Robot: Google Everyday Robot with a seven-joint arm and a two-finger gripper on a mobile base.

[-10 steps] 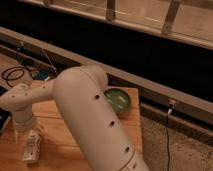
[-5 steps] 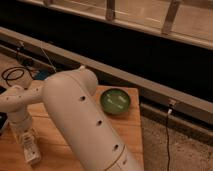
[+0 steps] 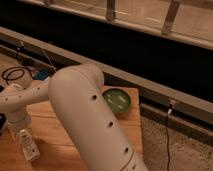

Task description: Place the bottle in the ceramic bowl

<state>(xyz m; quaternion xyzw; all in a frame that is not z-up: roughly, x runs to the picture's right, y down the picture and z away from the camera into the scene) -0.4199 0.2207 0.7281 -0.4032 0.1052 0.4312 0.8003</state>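
One slim whitish bottle [image 3: 28, 146] with a pale label I see at the left of the table [image 3: 50, 131], my gripper [image 3: 20, 130] clamped on its top; one glossy green ceramic bowl [image 3: 117, 100] well apart

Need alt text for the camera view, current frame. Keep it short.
A white robot arm reaches left over a wooden table, its end effector shut on the upper end of a small whitish bottle at the table's left side. An empty green bowl sits at the table's far right, well apart from the bottle.
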